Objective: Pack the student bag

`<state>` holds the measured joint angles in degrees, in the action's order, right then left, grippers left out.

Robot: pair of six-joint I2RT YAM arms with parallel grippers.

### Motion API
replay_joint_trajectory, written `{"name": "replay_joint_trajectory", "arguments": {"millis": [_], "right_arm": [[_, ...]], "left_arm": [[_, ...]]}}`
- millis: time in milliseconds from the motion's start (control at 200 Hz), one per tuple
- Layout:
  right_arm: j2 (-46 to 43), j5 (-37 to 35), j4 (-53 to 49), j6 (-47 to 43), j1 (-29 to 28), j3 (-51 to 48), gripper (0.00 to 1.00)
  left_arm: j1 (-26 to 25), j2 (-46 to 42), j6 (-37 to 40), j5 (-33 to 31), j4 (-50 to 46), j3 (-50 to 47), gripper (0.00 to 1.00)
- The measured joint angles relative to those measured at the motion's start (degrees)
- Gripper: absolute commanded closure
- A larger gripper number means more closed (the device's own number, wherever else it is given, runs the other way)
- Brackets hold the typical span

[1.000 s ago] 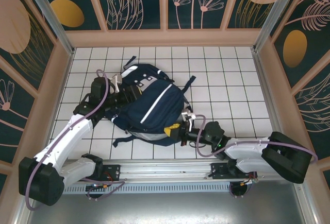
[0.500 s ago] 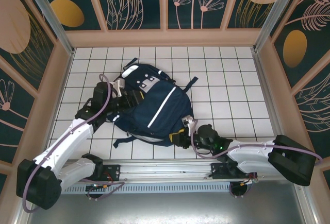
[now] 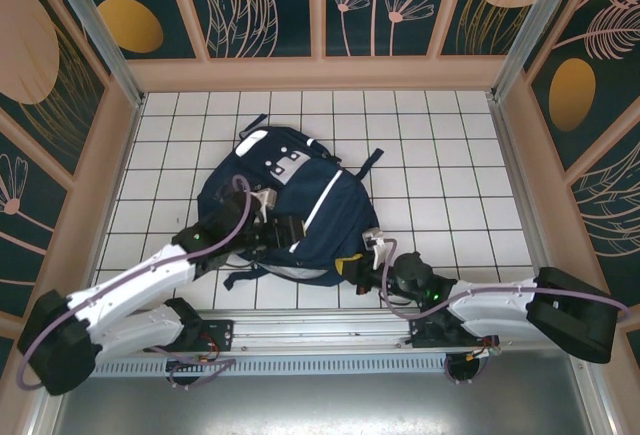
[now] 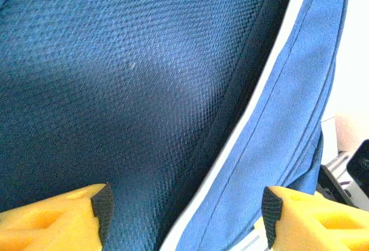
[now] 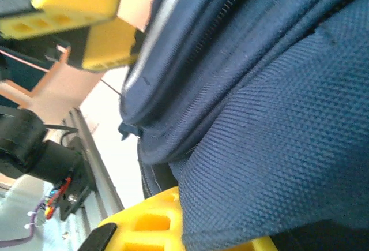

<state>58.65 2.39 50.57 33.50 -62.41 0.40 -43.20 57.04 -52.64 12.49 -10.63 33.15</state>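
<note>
The student bag (image 3: pixel 300 190), navy blue with a white stripe and grey patches, lies flat in the middle of the tiled table. My left gripper (image 3: pixel 288 231) is on top of its near half. In the left wrist view it (image 4: pixel 187 210) stands open and wide, with the bag's mesh fabric (image 4: pixel 127 89) and white stripe between its fingers. My right gripper (image 3: pixel 350 266) is at the bag's near right edge, shut with the bag's fabric (image 5: pixel 271 147) draped over its yellow finger (image 5: pixel 153 225). Its other finger is hidden under the cloth.
Dark straps (image 3: pixel 370 162) trail from the bag onto the white tiles. The metal rail (image 3: pixel 320 330) with both arm bases runs along the near edge. Wooden-framed walls (image 3: pixel 320 73) enclose the table on three sides.
My left arm has swung from the bag's left side over onto its near middle. The bag has shifted and flattened a little. My right gripper opened briefly and shut again at the near edge.
</note>
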Motion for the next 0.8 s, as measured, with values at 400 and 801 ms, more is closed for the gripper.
{"name": "replay_joint_trajectory", "arguments": {"millis": [400,801], "right_arm": [[-1.75,0.20,3.23,-0.57,0.13,0.00,1.00],[-5.64,-0.98,-0.17,0.04,0.17,0.00,1.00]], "left_arm": [[-3.63,-2.08,-0.81,-3.96,-3.93,0.92,0.24],[-17.29,22.82,15.76,-21.20,-17.77,22.47,0.23]]}}
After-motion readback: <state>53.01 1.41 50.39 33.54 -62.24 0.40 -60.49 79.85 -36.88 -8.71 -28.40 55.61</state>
